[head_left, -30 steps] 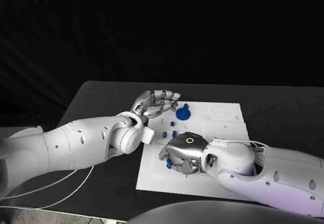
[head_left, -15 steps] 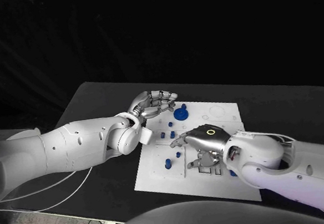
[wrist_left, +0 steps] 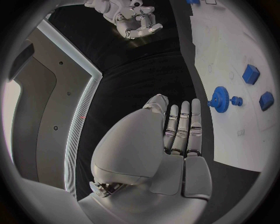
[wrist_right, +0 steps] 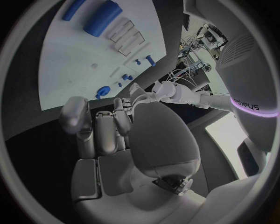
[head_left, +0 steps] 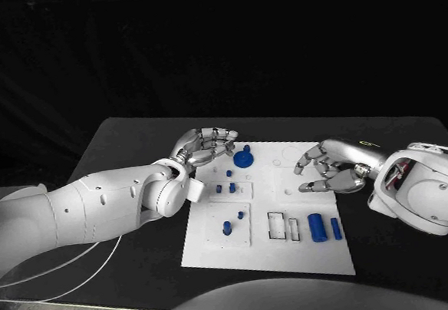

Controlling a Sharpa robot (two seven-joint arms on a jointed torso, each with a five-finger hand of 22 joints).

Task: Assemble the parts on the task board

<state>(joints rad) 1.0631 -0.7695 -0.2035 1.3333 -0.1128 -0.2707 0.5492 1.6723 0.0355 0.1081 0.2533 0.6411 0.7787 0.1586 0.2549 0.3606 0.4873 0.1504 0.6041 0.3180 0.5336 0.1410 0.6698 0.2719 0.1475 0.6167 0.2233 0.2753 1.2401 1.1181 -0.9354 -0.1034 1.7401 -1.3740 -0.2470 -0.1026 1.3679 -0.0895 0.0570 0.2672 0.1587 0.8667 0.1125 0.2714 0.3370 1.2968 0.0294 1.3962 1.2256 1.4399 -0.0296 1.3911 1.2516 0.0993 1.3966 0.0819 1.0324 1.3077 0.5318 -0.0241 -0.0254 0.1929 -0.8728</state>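
The white task board [head_left: 269, 253] lies in the middle of the black table. On it are a blue gear [head_left: 245, 158] at the far side, small blue blocks [head_left: 225, 188] beside it, a blue piece [head_left: 227, 228] at the left, and two blue cylinders [head_left: 316, 227] near the right edge. My left hand [head_left: 202, 144] hovers by the board's far left corner, holding nothing; its fingers [wrist_left: 182, 130] lie straight, with the gear [wrist_left: 220, 98] beside them. My right hand [head_left: 335, 165] hangs over the board's right edge with its fingers loosely bent and nothing in them. The right hand [wrist_right: 111, 130] faces the board [wrist_right: 76, 60].
The black table [head_left: 134, 147] runs round the board, with bare strips to the left and at the far side. White cables [head_left: 54, 262] hang off the table's left side.
My right hand has lifted off the near middle of the board and swung out to its right edge, uncovering the two blue cylinders. The left hand has barely moved.
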